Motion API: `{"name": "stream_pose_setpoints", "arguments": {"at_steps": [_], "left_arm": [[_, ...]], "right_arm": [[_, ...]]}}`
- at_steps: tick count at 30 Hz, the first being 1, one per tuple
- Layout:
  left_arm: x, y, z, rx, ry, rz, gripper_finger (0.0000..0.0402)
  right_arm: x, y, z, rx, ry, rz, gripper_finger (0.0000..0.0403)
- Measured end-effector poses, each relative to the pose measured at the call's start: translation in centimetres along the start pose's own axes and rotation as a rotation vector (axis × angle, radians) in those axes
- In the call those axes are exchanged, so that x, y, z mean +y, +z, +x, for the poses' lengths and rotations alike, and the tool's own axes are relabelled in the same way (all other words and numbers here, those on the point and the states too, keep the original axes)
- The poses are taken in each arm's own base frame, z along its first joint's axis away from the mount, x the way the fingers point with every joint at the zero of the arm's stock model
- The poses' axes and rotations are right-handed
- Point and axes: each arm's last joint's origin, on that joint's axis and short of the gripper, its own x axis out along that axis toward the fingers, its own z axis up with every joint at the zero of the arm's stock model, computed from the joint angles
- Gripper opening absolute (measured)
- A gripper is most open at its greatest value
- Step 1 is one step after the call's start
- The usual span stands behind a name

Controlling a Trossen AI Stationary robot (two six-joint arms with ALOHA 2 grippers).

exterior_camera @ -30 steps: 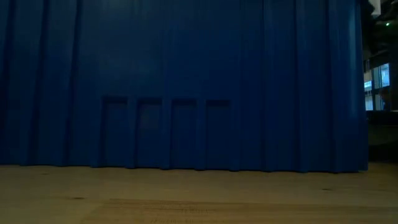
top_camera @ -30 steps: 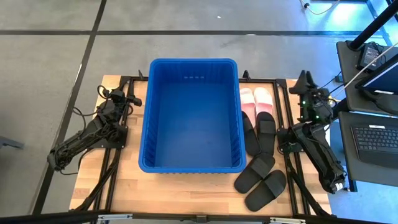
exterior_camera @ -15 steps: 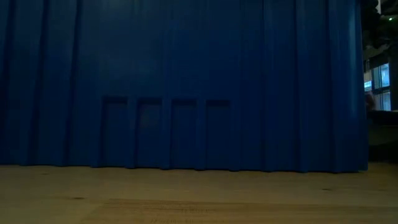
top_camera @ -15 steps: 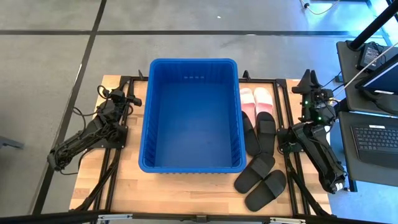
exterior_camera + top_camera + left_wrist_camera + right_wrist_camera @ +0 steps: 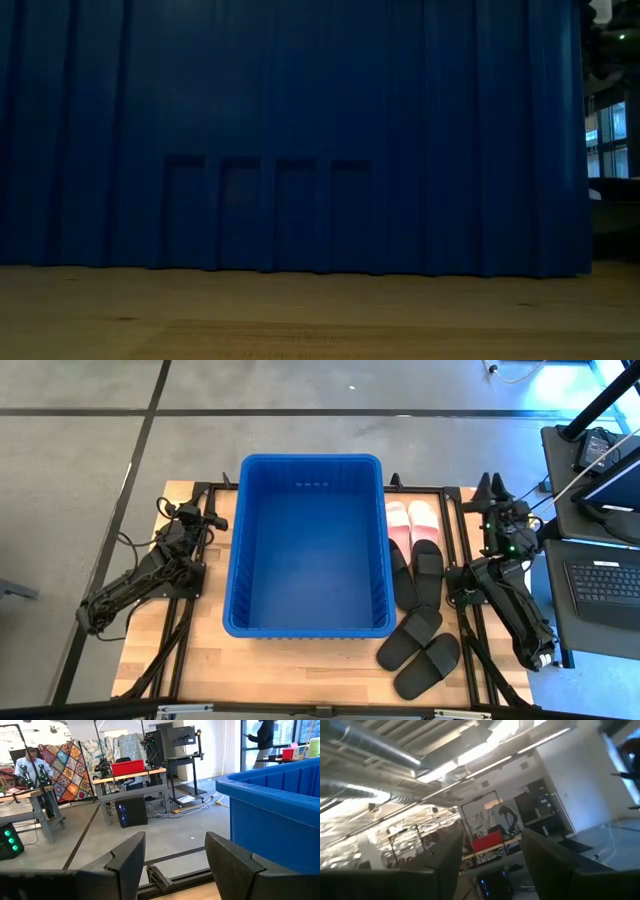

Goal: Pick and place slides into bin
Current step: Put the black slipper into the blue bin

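The blue bin [image 5: 306, 628] stands in the middle of the table; its ribbed wall fills the low view [image 5: 300, 130]. Two pale pink slides [image 5: 411, 520] lie flat side by side just right of the bin. A pair of black slides [image 5: 416, 572] lies nearer, and another black pair [image 5: 420, 648] lies slanted at the near right. My left gripper [image 5: 213, 520] is open and empty left of the bin, as the left wrist view [image 5: 175, 862] shows. My right gripper [image 5: 490, 486] is open and empty, raised at the far right, right of the pink slides; it points upward at the ceiling [image 5: 492, 862].
A black metal frame [image 5: 455, 490] runs around the table top. A desk with a laptop [image 5: 605, 580] stands right of the table. Bare wood [image 5: 300, 660] lies between the bin and the near edge. People and benches show in the room beyond [image 5: 30, 765].
My right gripper has turned a little about its wrist at the table's far right. The slides, the bin and my left arm have kept still.
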Motion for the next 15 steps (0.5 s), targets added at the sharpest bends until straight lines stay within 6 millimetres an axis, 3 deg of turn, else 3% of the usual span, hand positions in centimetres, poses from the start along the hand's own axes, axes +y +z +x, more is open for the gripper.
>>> {"name": "stream_pose_setpoints", "arguments": {"at_steps": [9,15], "left_arm": [[0.0,0.0,0.0,0.000,0.000,0.001,0.0202],[0.0,0.0,0.0,0.000,0.000,0.002,0.0202]], "right_arm": [[0.8,0.5,-0.1,-0.009,0.235,-0.001,0.0296],[2.6,2.8,0.7,0.069,0.525,-0.207,0.0308]]}}
